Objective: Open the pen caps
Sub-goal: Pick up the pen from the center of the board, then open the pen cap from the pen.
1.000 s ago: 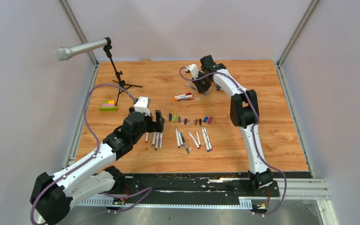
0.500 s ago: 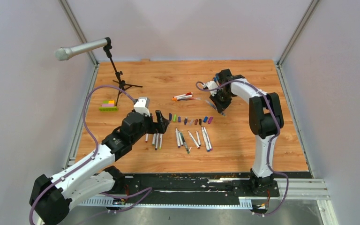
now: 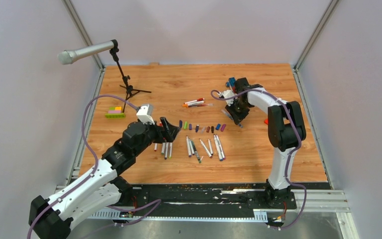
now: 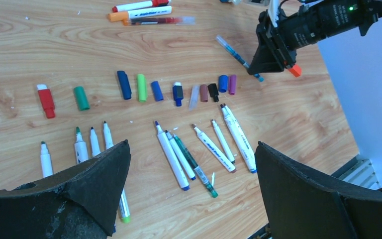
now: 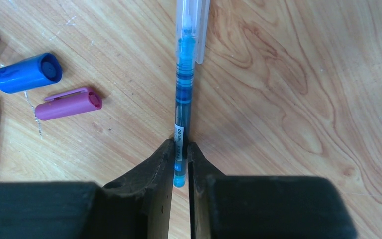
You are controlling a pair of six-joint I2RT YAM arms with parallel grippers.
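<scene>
- The left hand (image 4: 191, 149) hangs spread wide above the uncapped pens (image 4: 171, 162), which lie in a row on the counter (image 3: 278, 149).
- Beyond them, the loose caps (image 4: 141, 87) — another row.
- Farther right, the right hand (image 5: 180, 149) pinches a blue pen (image 5: 184, 89) by its end — clear cap on.

Only "deli" is legible, on the blue pen (image 5: 184, 94).

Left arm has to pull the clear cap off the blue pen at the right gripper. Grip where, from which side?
Take the clear cap at the free end of the blue pen; the right gripper flanks the tail. The pen seems to lie flat, so probably come from above, jaws across the cap's width.
</scene>
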